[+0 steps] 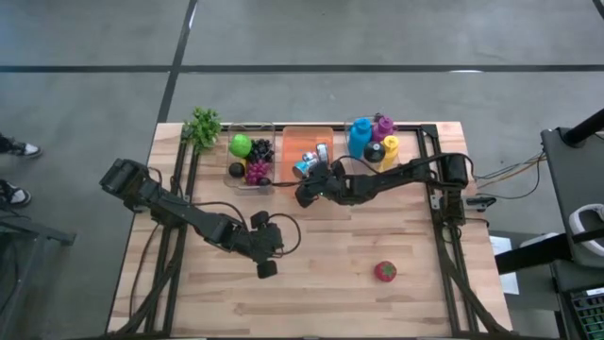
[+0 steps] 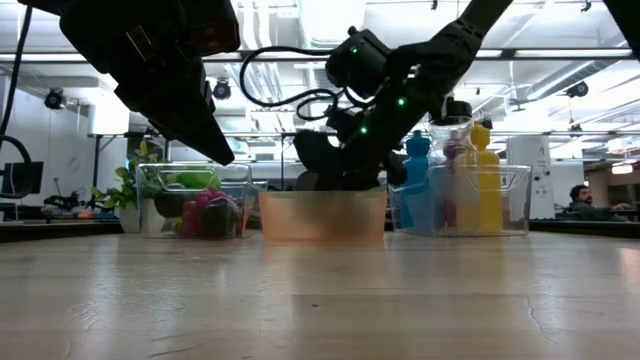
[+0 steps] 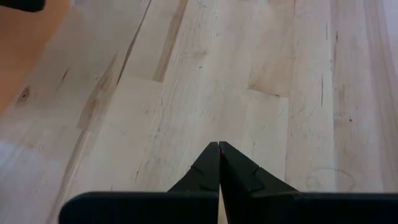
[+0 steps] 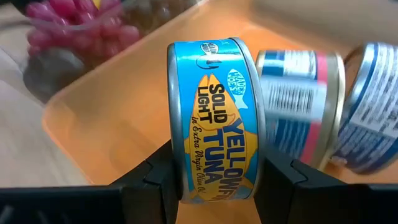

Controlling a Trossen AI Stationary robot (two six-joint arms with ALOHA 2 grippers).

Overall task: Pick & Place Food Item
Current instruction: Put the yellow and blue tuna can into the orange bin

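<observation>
Near the top middle of the high view, over the orange bin [image 4: 112,93], the tuna can [image 4: 214,118] sits squeezed in the right gripper [image 4: 214,186]. Other cans [image 4: 298,106] lie close, so I think it should go straight down, slowly. Lower left, the left gripper [image 3: 219,163] waits, jaws together.
</observation>
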